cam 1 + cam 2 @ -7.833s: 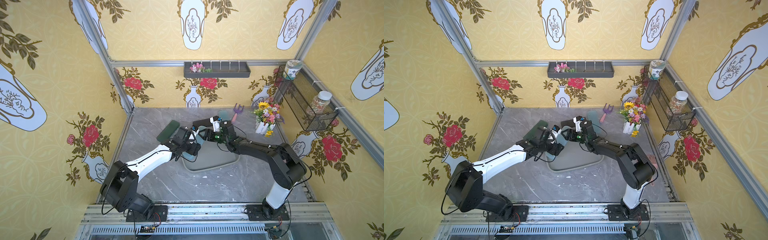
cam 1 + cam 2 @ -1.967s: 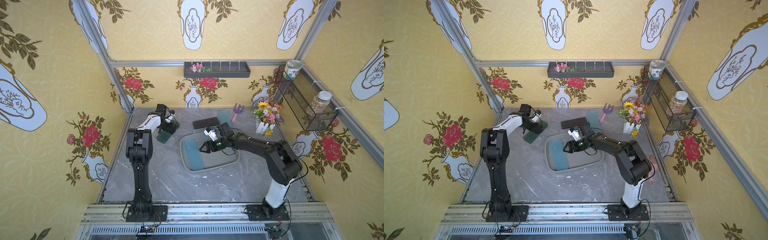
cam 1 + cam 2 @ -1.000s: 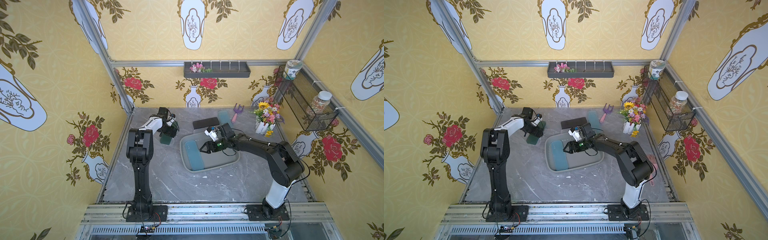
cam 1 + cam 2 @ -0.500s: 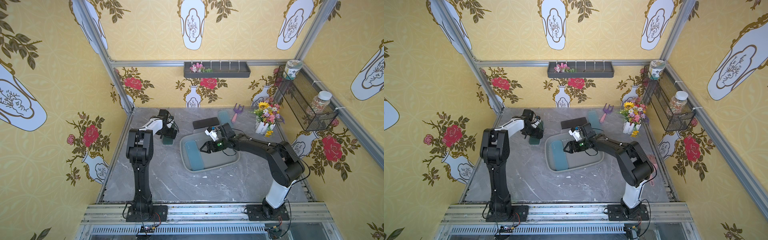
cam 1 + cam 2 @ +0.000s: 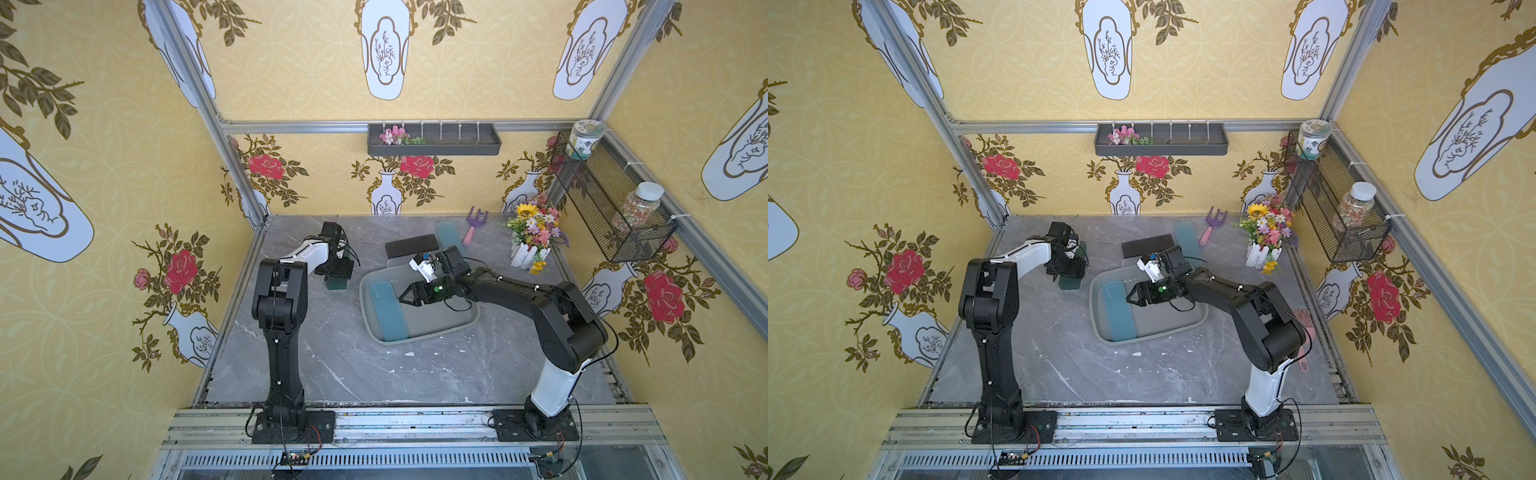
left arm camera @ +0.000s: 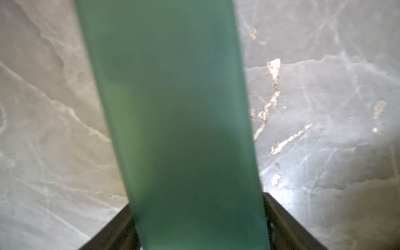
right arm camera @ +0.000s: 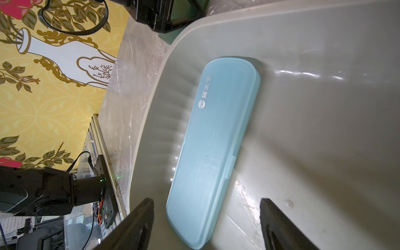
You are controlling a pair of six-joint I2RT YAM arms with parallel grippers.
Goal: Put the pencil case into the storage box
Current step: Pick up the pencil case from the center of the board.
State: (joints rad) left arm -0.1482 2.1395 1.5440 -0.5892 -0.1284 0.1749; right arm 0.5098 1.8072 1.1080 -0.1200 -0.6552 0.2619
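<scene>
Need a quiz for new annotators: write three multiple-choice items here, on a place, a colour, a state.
1. Inside the storage box lies: A) nothing B) a light blue pencil case C) scissors.
2. The pencil case at the left end effector is: A) green B) pink C) black.
3. The right end effector is: A) shut on a case B) open, empty C) hidden.
B: it lies on the box floor. A: green fills the left wrist view. B: fingers apart, gripping nothing.
</scene>
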